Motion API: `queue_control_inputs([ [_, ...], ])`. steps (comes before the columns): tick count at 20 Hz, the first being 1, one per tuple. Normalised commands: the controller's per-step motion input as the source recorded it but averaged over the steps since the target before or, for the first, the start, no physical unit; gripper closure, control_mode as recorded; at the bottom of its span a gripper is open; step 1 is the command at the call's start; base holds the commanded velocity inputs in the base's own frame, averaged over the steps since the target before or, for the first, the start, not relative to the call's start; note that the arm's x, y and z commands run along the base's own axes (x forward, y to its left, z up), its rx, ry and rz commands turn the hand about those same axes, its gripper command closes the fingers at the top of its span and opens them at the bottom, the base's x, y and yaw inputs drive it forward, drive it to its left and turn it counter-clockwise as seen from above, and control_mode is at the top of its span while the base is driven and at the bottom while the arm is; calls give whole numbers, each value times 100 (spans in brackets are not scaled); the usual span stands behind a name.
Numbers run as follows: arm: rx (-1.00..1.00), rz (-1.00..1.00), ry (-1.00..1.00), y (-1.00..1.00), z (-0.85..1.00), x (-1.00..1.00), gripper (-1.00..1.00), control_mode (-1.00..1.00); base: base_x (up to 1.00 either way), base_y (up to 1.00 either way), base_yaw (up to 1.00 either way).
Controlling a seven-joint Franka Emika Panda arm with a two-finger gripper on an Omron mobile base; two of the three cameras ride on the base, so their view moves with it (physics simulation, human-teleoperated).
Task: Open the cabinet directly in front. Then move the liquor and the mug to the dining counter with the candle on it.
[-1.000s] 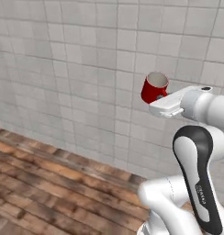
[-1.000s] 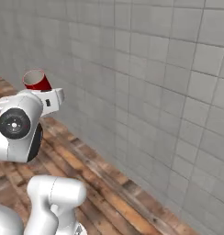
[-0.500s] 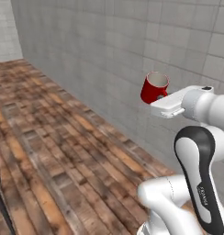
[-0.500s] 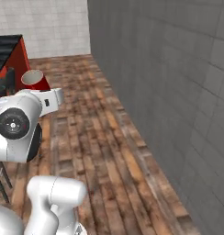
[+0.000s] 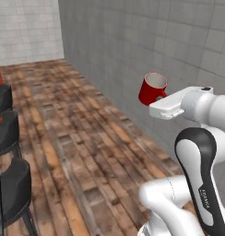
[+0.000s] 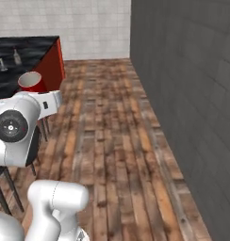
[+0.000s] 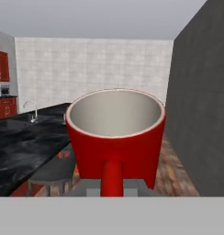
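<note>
The mug (image 5: 152,89) rides upright — mouth up, carried clear of the floor.
The gripper (image 7: 113,186) is pinched tight on its handle; the dining counter (image 6: 22,52) lies at ten o'clock.

From behind the arm's left you look forward along the plank floor (image 5: 86,152) toward the grey tiled wall (image 5: 146,41), from its right you see that same floor and wall, and the hand camera sits right against the mug (image 7: 116,137).
</note>
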Motion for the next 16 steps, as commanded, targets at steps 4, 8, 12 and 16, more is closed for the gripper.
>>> queue_control_inputs([
  [4,0,0,0,0,0,0,100,100,100,-12,12],
  [8,0,0,0,0,0,0,100,100,100,-39,2],
  [12,0,0,0,0,0,0,100,100,100,-48,0],
  [16,0,0,0,0,0,0,100,100,100,-23,-1],
])
